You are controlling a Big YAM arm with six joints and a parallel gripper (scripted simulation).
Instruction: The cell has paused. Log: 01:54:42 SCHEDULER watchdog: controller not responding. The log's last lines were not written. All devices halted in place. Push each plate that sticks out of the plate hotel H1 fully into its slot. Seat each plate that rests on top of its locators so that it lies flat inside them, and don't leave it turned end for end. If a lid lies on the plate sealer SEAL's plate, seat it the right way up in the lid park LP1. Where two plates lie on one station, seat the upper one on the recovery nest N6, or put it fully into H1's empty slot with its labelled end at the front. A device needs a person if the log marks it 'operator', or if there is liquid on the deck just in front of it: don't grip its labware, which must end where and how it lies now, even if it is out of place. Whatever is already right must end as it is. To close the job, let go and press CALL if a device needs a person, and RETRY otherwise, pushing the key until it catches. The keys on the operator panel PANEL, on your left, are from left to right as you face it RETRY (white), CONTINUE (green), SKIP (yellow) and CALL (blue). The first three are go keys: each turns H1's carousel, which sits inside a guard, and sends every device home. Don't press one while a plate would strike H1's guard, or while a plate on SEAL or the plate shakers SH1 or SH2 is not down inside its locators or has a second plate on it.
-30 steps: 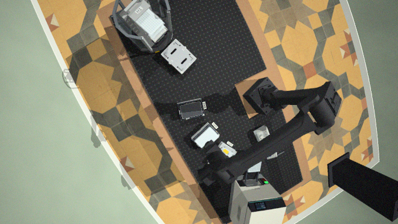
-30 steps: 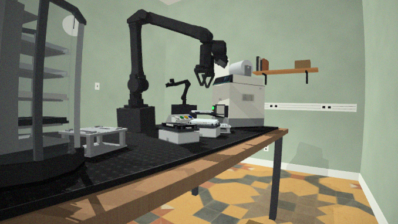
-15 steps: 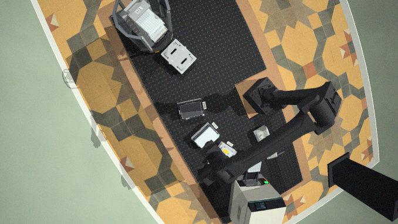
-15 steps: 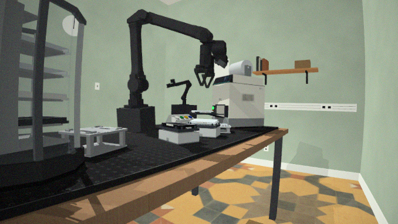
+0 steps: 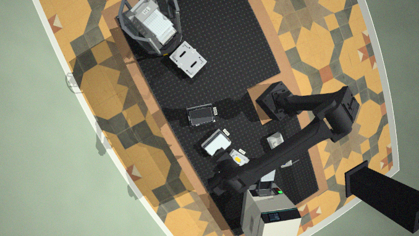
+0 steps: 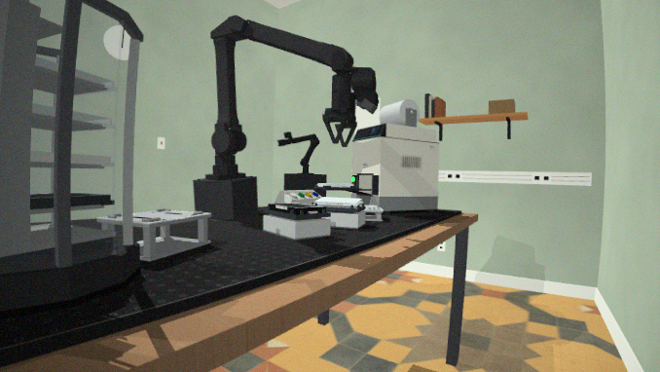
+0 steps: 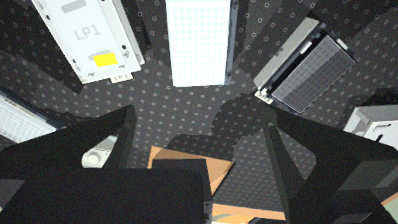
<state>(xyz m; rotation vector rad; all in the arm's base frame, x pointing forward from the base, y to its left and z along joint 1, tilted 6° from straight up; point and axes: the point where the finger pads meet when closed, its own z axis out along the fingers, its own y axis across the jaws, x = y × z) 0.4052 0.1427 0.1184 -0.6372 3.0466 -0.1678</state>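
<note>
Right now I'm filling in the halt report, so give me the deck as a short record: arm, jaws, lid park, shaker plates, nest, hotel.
arm: reaches over the deck, gripper high above the stations, beside the sealer
jaws: wide open, nothing between them
lid park LP1: white, with a yellow patch at its labelled end; no lid seen on it
white plate: on the station next to LP1
dark plate: on the next station along
recovery nest: bare, beside the hotel
hotel H1: inside its guard, pale plate visible from above
</note>
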